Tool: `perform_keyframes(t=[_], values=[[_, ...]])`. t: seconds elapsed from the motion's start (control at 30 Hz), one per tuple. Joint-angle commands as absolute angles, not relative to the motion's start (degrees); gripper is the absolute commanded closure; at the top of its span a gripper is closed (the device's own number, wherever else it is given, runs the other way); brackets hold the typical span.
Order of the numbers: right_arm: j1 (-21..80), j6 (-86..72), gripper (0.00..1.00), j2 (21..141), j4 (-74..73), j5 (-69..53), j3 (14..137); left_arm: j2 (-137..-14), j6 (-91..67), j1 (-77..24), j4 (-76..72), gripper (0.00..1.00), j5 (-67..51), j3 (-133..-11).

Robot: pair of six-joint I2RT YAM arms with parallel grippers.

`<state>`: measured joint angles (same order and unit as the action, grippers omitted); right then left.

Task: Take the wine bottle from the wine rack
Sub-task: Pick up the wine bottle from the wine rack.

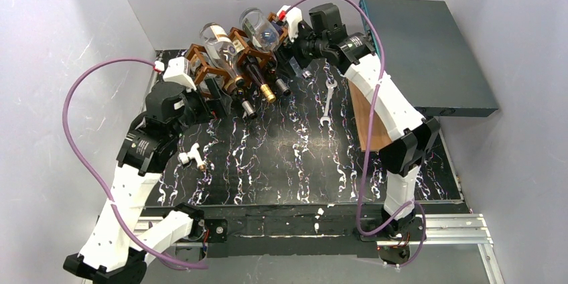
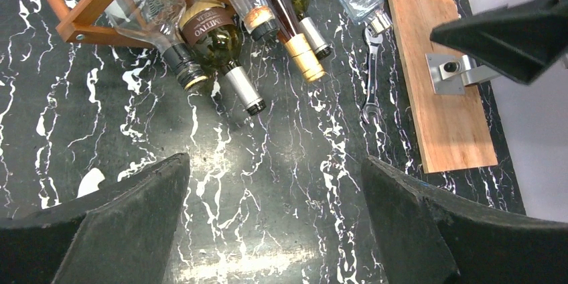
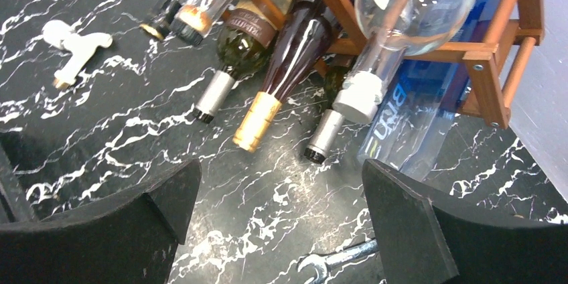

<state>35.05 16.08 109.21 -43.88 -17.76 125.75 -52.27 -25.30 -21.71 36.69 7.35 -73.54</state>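
The reddish-brown lattice wine rack (image 1: 199, 55) stands at the back of the table and holds several bottles, necks pointing forward and down. A dark bottle with a gold foil neck (image 3: 278, 80) lies between a green bottle with a silver cap (image 3: 224, 69) and another silver-capped neck (image 3: 325, 133). A clear bottle with a white cap (image 3: 375, 63) sits above a blue plastic bottle (image 3: 408, 116). My left gripper (image 2: 274, 163) is open and empty, in front of the rack's left end (image 2: 94, 13). My right gripper (image 3: 281, 170) is open and empty, above the table before the rack's right end (image 3: 482, 49).
A steel wrench (image 1: 328, 100) lies right of the bottle necks, beside a flat wooden board (image 1: 365, 116) under the right arm. A small white plastic part (image 1: 191, 158) lies at the left. A dark grey box (image 1: 429, 49) stands at the back right.
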Motion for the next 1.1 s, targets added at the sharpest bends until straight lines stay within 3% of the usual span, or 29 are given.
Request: perform_keyframes(t=[0.0,0.43,0.7,1.07], values=[[35.95,11.65,0.00,111.31,-38.52,-12.90,129.42,-50.12,-23.61,-21.47,38.18,0.02,9.89,-72.72],[36.39,0.99,0.00,117.62,-32.04,-5.05,132.46,-50.27,-21.30,-21.51,38.58,0.02,11.13,-73.48],[36.47,-2.01,0.17,121.58,-30.79,-3.36,134.48,-50.63,-20.90,-21.50,38.58,0.01,11.14,-73.32],[36.47,-2.49,0.23,126.35,-29.89,-0.33,137.74,-50.98,-20.01,-21.48,38.64,0.01,11.51,-73.43]])
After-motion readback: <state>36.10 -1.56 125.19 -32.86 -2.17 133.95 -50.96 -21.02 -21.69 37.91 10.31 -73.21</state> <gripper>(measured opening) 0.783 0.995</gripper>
